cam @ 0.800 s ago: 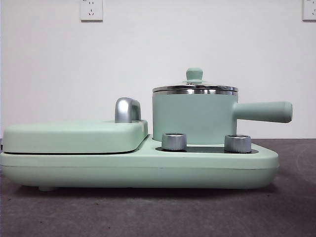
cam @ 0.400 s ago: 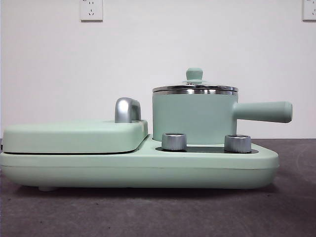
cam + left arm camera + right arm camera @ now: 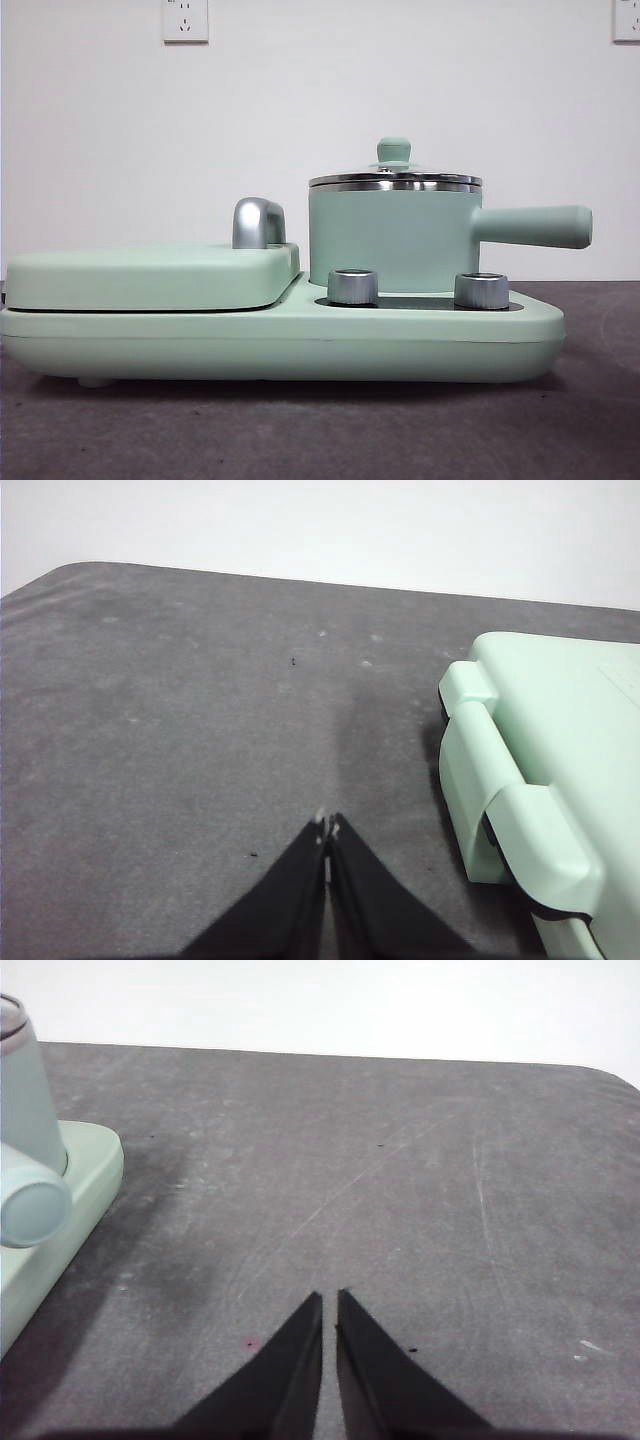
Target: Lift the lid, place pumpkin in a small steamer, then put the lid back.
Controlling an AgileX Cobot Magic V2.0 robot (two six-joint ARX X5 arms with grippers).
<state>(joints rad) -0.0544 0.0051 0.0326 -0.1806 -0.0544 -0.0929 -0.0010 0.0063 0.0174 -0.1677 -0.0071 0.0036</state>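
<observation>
The small steamer (image 3: pixel 392 238), a mint-green pot with a long side handle (image 3: pixel 532 226), stands on the right half of a mint-green cooker base (image 3: pixel 280 345). Its glass lid (image 3: pixel 394 178) with a mint knob (image 3: pixel 393 150) sits on the pot. The pumpkin is out of view. My left gripper (image 3: pixel 328 832) hangs shut over bare grey table beside the cooker's hinged end (image 3: pixel 520 780). Past the pot handle's tip (image 3: pixel 32 1210), my right gripper (image 3: pixel 330 1303) is shut over the table, holding nothing. Neither arm shows in the front view.
A flat mint-green hinged cover (image 3: pixel 150 275) with a chrome handle (image 3: pixel 258 222) fills the cooker's left half. Two steel dials (image 3: pixel 352 286) (image 3: pixel 481 290) stand in front of the pot. Grey table (image 3: pixel 400 1190) stretches beside the cooker on both sides.
</observation>
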